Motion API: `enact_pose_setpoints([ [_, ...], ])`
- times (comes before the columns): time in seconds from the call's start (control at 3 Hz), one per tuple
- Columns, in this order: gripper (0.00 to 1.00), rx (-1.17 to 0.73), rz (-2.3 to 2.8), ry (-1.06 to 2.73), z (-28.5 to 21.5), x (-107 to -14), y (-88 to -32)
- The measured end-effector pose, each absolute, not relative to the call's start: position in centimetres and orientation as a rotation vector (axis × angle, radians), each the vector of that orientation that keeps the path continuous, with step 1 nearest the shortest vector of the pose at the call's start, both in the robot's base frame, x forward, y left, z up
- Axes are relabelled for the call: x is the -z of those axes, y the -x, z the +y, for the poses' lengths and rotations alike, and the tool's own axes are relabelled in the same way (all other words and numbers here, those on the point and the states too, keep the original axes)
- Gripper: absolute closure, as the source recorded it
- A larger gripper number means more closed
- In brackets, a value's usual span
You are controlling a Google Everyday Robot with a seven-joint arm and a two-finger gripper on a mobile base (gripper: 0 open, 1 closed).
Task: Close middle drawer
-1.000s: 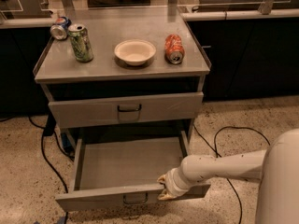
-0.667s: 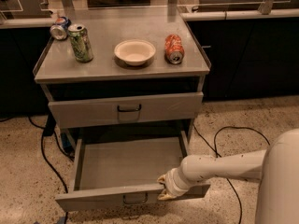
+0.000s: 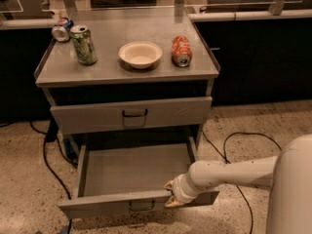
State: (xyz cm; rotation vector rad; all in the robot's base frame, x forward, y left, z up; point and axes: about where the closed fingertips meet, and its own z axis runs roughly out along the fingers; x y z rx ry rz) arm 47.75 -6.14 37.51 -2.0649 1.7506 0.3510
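Middle drawer point(image 3: 129, 172) stands pulled well out toward cam, just behind and below the gripper. Its long axis runs L–R, and the front panel w/ thin loop handle point(image 3: 141, 206) faces cam. Arm point(image 3: 234, 172) reaches in low from the right, approx level. Gripper point(image 3: 170, 194) sits at the panel's top edge, right of centre; open or closed, can't tell.

Above gripper: upper drawer front point(image 3: 97, 116) w/ black handle. Higher, on cart top point(image 3: 112, 33): upright green can point(image 3: 84, 44), bowl point(image 3: 140, 54), orange can point(image 3: 181, 51) on its side. Black cable point(image 3: 229, 141) lies on the floor, up and right of gripper.
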Motion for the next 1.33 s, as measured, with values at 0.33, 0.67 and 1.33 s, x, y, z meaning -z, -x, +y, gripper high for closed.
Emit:
enact_pose_setpoints([
  [0.33,1.0,-0.351,1.751,2.065,-6.1,-37.6,-47.8],
  [0.67,1.0,-0.346,1.743,2.069,-6.1,-37.6,-48.2],
  [1.33,1.0,-0.337,1.728,2.08,-6.0,-37.6,-49.2],
])
